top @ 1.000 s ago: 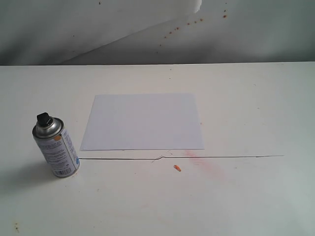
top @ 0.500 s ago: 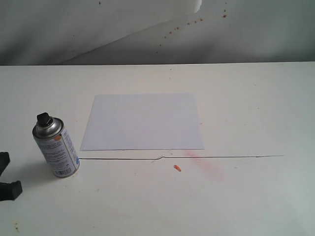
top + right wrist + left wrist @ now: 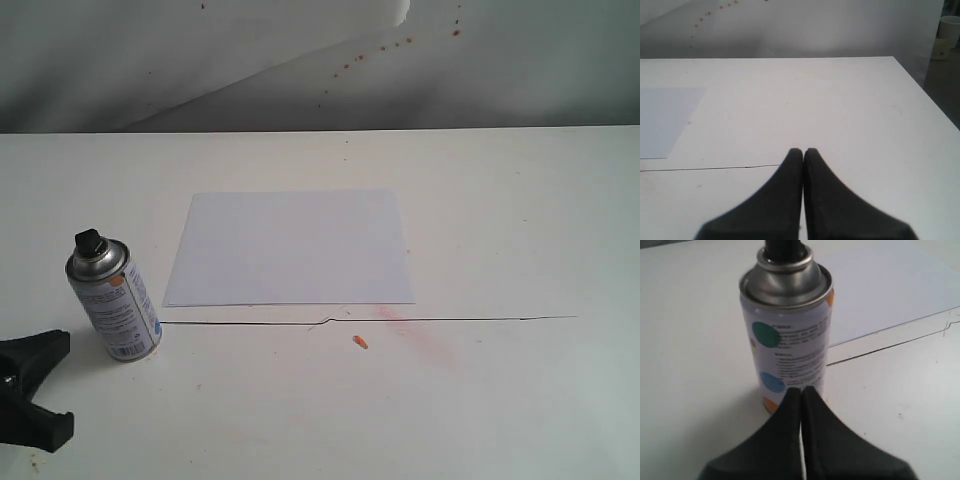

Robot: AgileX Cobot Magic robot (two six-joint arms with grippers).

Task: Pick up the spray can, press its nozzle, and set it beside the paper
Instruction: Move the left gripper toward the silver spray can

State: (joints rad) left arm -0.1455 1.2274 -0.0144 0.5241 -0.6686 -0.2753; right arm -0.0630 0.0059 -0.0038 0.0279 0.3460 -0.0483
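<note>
Standing spray can, label text illegible; left fingers, right fingers pressed together, empty.

Soft, even light with a slightly cool tint fills the exterior view. The pale tabletop is bright but not burnt out. The spray can throws a faint, diffuse shadow toward the lower left of the frame, and its domed top carries small highlights. In the wrist views the left tool and the right tool show as flat black shapes with soft, out-of-focus edges. The can's label print is too blurred to read.
</note>
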